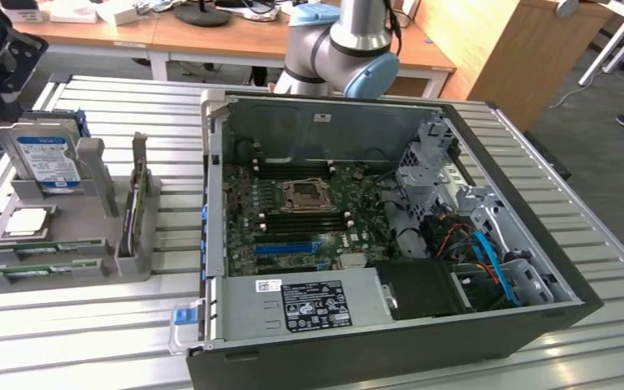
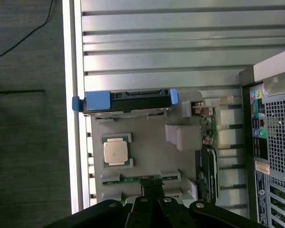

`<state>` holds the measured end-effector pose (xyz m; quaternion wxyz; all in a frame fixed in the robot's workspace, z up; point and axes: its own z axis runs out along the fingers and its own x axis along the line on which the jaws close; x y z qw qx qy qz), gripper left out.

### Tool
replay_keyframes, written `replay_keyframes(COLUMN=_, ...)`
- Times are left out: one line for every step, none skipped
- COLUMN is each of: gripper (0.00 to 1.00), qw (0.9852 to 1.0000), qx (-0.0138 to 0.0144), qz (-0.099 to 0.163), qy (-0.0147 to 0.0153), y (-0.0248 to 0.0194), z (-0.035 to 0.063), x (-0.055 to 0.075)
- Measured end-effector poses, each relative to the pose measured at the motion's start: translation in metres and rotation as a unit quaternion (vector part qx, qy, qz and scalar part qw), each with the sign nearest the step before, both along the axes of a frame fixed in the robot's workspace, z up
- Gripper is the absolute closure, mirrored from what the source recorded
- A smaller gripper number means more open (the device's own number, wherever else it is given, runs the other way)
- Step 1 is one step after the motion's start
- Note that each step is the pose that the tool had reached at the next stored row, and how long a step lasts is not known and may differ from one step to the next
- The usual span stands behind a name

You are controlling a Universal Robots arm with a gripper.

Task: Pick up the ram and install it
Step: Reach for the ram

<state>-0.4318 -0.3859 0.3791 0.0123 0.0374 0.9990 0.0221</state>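
Observation:
Two green ram sticks lie in slots at the front of a grey holder (image 1: pixel 95 268); one ram (image 1: pixel 61 246) sits just behind the other (image 1: pixel 41 274). In the wrist view a ram stick (image 2: pixel 130 179) shows as a thin green strip between grey clips, partly hidden by my fingertips. My gripper (image 1: pixel 3 110) hangs high above the holder's back, over the hard drive, at the exterior view's left. Its dark fingers (image 2: pixel 152 184) stand together, shut on nothing. The open computer case (image 1: pixel 399 325) shows the motherboard (image 1: pixel 290 236) with black memory slots (image 1: pixel 290 173).
The holder also carries a silver hard drive (image 1: pixel 46 158) in a blue bracket, a square processor (image 1: pixel 28 219) and an upright card (image 1: pixel 136 195). All stand on a ribbed metal table (image 1: pixel 594 219). The arm's base (image 1: pixel 344 49) rises behind the case.

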Motion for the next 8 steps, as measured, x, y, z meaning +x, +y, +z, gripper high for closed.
replay_keyframes(gripper=0.89, qw=1.0000, qx=0.0000, qz=0.000, qy=0.0000, y=-0.0004, z=0.0000, x=0.0000)
replay_keyframes(gripper=0.89, qw=1.0000, qx=0.0000, qz=0.000, qy=0.0000, y=-0.0008, z=0.0000, x=0.0000)
replay_keyframes(gripper=0.89, qw=1.0000, qx=0.0000, qz=0.000, qy=0.0000, y=-0.0012, z=0.0000, x=0.0000)
replay_keyframes(gripper=0.89, qw=1.0000, qx=0.0000, qz=0.000, qy=0.0000, y=-0.0016, z=0.0000, x=0.0000)
replay_keyframes(gripper=0.89, qw=1.0000, qx=0.0000, qz=0.000, qy=-0.0001, y=-0.0022, z=-0.0001, x=0.0000)
replay_keyframes(gripper=0.89, qw=1.0000, qx=0.0000, qz=0.000, qy=0.0000, y=-0.0027, z=0.0000, x=0.0000)
replay_keyframes(gripper=0.89, qw=1.0000, qx=0.0000, qz=0.000, qy=0.0000, y=-0.0033, z=0.0000, x=0.0000)
replay_keyframes(gripper=0.89, qw=1.0000, qx=0.0000, qz=0.000, qy=0.0000, y=-0.0039, z=0.0000, x=0.0000)
